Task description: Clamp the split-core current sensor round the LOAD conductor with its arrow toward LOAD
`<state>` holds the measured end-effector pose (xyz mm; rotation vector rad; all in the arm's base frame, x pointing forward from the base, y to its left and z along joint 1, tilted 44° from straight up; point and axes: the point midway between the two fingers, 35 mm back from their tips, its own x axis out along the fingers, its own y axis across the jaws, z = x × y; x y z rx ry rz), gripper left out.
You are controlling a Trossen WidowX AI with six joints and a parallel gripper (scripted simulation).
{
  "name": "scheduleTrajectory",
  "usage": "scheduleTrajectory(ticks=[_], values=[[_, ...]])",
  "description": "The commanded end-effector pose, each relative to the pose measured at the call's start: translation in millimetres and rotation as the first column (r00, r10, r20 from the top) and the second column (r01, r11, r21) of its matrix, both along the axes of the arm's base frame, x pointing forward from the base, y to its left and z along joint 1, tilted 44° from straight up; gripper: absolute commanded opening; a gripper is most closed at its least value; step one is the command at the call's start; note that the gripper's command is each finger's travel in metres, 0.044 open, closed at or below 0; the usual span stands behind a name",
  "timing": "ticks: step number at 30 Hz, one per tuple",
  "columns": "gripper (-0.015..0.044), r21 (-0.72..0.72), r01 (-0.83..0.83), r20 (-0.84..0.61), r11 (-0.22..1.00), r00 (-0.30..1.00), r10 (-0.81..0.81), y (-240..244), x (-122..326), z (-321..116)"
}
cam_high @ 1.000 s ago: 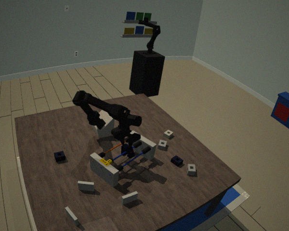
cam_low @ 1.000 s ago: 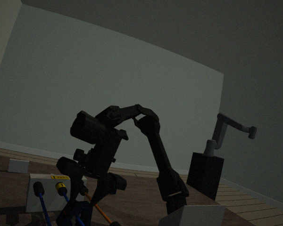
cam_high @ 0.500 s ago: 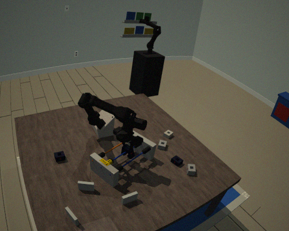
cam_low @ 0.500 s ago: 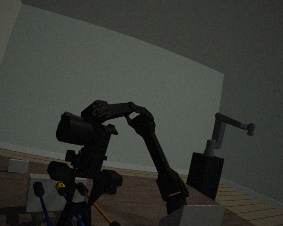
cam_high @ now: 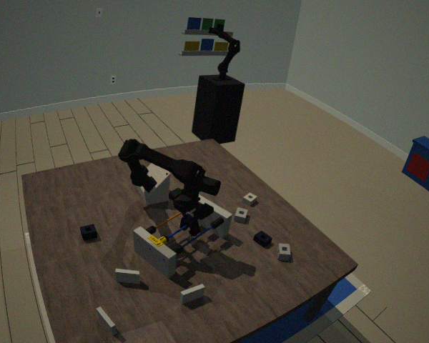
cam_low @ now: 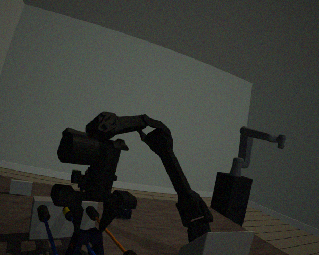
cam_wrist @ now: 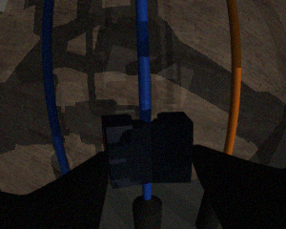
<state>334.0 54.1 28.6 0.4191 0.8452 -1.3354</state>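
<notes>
The dark sensor (cam_high: pixel 189 225) (cam_low: pixel 97 241) (cam_wrist: pixel 172 153) sits around the middle blue conductor (cam_high: pixel 175 233) (cam_wrist: pixel 144 81). Its two halves are side by side, with a seam between them over the wire; I cannot tell if it is latched. The arrow is not readable. My gripper (cam_high: pixel 191 221) (cam_low: pixel 87 232) (cam_wrist: pixel 151 156) is shut on the sensor, one finger against each side. The yellow LOAD marker (cam_high: pixel 154 240) lies on top of the near white panel, beside a yellow-banded collar (cam_high: pixel 163 240) (cam_low: pixel 66 211) at the end of the middle conductor.
An outer blue conductor (cam_high: pixel 198 236) (cam_wrist: pixel 48 76) and an orange conductor (cam_high: pixel 168 219) (cam_low: pixel 114 238) (cam_wrist: pixel 235 91) flank the middle one closely. White panels (cam_high: pixel 148 252) (cam_high: pixel 224 225) hold their ends. Dark blocks (cam_high: pixel 88 231) (cam_high: pixel 262 239) and several small white pieces stand around on the table.
</notes>
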Motion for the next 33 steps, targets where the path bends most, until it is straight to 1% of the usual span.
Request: scheduleTrajectory(ticks=[1,6,14,17,18,33], values=[[0.0315,0.000,-0.006,-0.001,1.000,1.000,0.006,0,0,0],[0.0440,0.000,-0.006,-0.001,1.000,1.000,0.006,0,0,0],[0.0440,-0.001,-0.004,-0.002,1.000,1.000,0.004,-1,0,-2],[0.0440,-0.007,0.012,-0.009,1.000,1.000,-0.012,-22,1,-28],[0.0440,-0.007,0.014,-0.010,1.000,1.000,-0.014,-25,1,-30],[0.0440,-0.008,0.014,-0.010,1.000,1.000,-0.014,-35,1,-41]])
